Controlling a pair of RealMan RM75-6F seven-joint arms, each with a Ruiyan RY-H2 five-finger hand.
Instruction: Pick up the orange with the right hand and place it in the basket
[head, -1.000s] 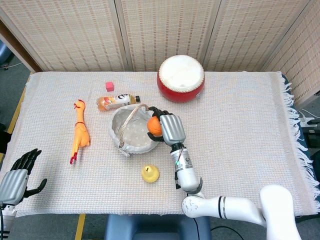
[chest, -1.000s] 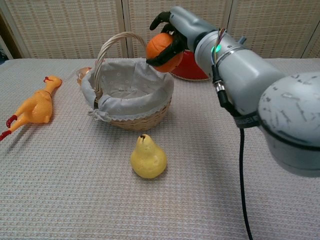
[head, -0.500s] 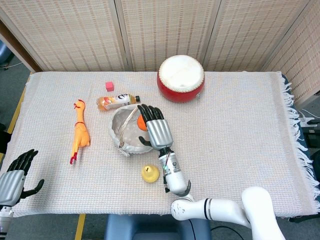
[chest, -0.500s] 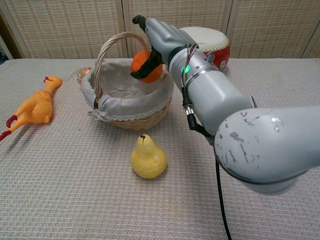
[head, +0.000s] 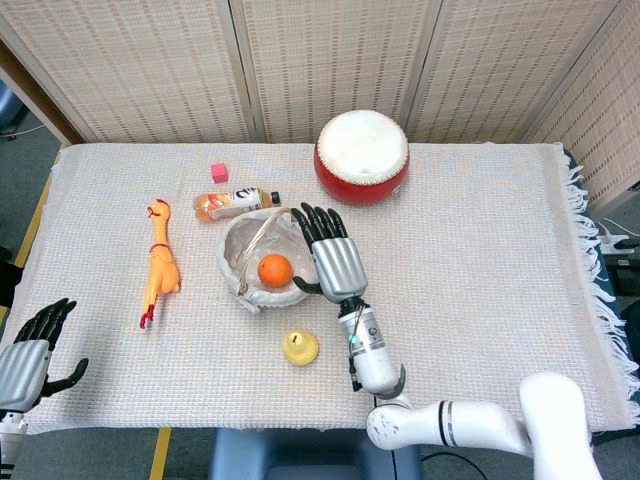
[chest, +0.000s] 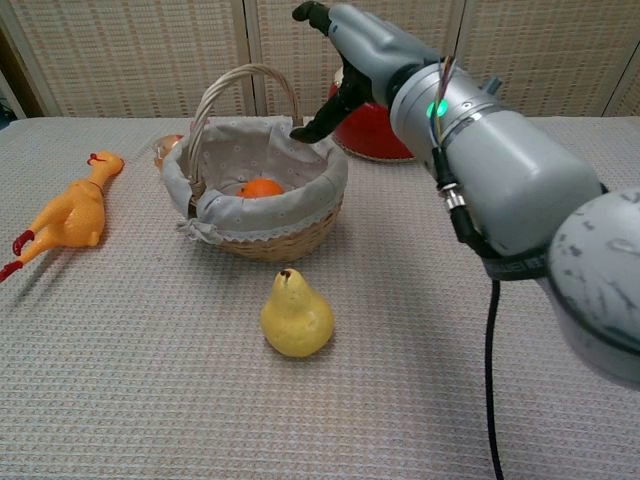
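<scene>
The orange (head: 274, 270) lies inside the basket (head: 236, 248), a little left of centre in the head view, resting on the white cloth lining and touching nothing else; from the chest view only its top shows over the near rim. The right hand (head: 334, 258) hovers just beside the basket's right rim, its fingers (head: 318, 222) spread apart and holding nothing, and in the chest view it hangs above the rim at the upper middle of the frame. To my eye the placing step is done, and what remains is the retreat: the next move calls for lifting that hand up and away to the right, clear of the rim and the arched handle (chest: 232, 88) so the basket isn't nudged. The left hand (head: 30, 352) sits at the lower left corner of the head view, over the bench's near left corner, fingers loosely apart and empty. A pear (head: 300, 346) stands on the bench just below the basket.
</scene>
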